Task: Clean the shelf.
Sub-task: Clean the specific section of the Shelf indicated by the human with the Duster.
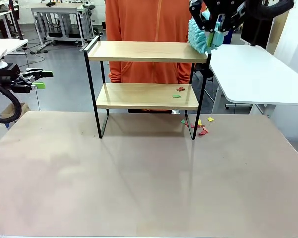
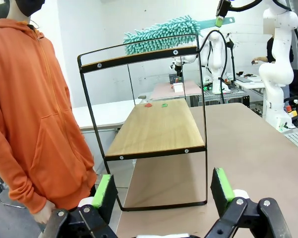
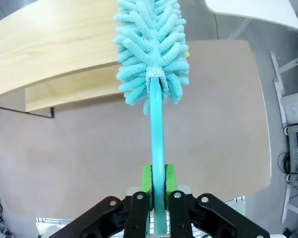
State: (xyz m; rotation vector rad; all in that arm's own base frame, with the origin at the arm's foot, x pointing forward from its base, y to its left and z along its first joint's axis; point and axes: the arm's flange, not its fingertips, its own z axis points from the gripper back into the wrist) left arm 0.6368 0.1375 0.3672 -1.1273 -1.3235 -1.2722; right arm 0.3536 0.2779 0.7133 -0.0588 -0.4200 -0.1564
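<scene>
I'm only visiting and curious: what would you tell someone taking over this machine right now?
Right gripper: shut on the handle of the teal duster, whose head is at the right end of the shelf's top board.
Left gripper: open, empty, off to the left.
Done: top board looks bare; coloured scraps lie on the table by its right front leg.
Left: two scraps, red and green, on the lower board.

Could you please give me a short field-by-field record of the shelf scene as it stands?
right pincer: shut on duster handle
duster: head at shelf top, right end
left pincer: open, empty, off to the shelf's left
lower board: red and green scraps near right end
table: more scraps by shelf's right legs
person: behind shelf, orange hoodie
</scene>
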